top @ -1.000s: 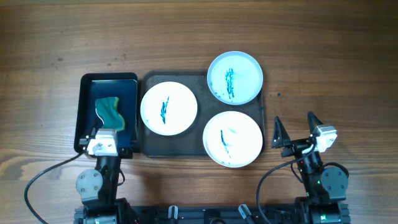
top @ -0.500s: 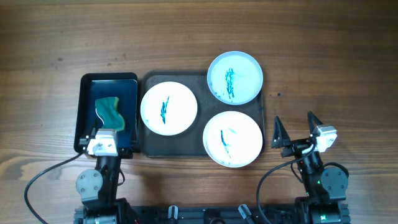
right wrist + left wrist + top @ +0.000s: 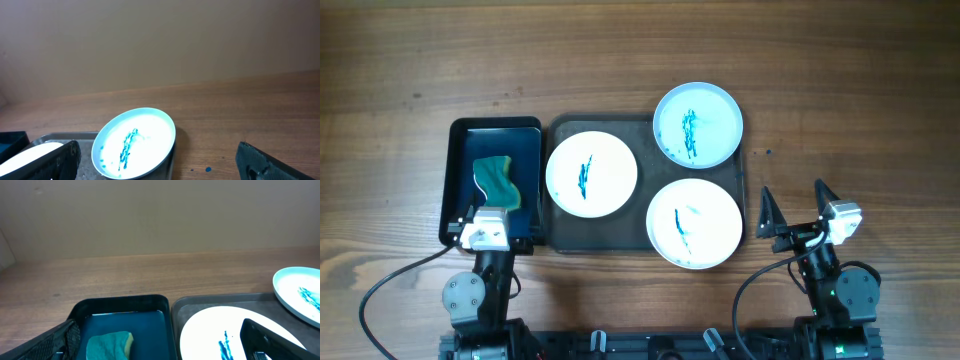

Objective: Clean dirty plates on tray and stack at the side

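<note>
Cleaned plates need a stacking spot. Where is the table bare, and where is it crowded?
Bare: wood right of the tray, past the right gripper; the wide strip beyond both trays. Crowded: three plates fill the tray; the black tray crowds its left.

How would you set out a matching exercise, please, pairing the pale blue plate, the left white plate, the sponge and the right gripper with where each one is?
Things
1. pale blue plate
2. left white plate
3. sponge
4. right gripper

Places
A. in the small black tray
B. open, over the table to the right of the grey tray
C. at the far right corner of the grey tray
D. on the left half of the grey tray

Pairs: 1-C, 2-D, 3-A, 4-B
</note>
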You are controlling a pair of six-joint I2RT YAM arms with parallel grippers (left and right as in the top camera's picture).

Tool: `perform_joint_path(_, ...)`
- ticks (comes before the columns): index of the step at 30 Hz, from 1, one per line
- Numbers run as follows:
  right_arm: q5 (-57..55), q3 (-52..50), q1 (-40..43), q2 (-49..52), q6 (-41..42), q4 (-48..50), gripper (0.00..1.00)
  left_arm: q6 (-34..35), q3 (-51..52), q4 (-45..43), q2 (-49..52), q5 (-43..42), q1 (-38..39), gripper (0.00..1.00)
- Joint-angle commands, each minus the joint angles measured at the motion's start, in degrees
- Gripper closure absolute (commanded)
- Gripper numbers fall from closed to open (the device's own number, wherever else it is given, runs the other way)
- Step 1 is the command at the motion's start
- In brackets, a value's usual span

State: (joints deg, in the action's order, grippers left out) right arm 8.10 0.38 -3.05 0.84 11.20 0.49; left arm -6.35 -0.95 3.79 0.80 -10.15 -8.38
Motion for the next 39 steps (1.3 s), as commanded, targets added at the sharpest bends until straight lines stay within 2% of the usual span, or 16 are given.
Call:
perform_joint_path(1,0.35,-0.09,0.28,-0.42,-0.63,0.17,0.0,2.56,0.61,-0.39,0.24,0.81,-0.42,0.0)
perform_joint_path(14,0.68,-0.09,0.28,-0.42,-0.35,0.22,0.0,11.61,-2.4,1.11,0.44,0.74,-0.42,0.0)
perform_joint_path(20,1.05,-0.09,0.28,-0.42,10.1,1.01,0.0,14.78,-2.84,1.18,0.52,0.52,-0.42,0.0)
perform_joint_path(21,4.59,-0.09,0.28,-0.42,12.5,2.95,0.0,14.75,-3.19,1.46,0.92,0.55,-0.42,0.0)
perform_joint_path(24,7.93,0.37,0.28,-0.33,10.36,3.19,0.0,14.43,-5.25,3.89,2.86,0.57,-0.42,0.0)
perform_joint_path(27,9.42,2.21,0.28,1.51,9.31,2.71,0.0,14.12,-8.57,4.22,8.24,0.57,-0.42,0.0)
perform_joint_path(32,13.18,9.53,0.28,13.2,6.8,1.86,0.0,14.1,-18.99,4.33,22.49,-0.28,-0.42,0.0)
perform_joint_path(35,13.44,18.53,0.28,22.93,6.71,-4.15,0.0,14.1,-27.78,7.72,30.77,-0.76,-0.42,0.0)
perform_joint_path(39,13.4,34.93,-0.42,36.48,2.91,-17.33,0.0,14.08,-41.4,17.57,43.45,-3.04,-0.42,0.0)
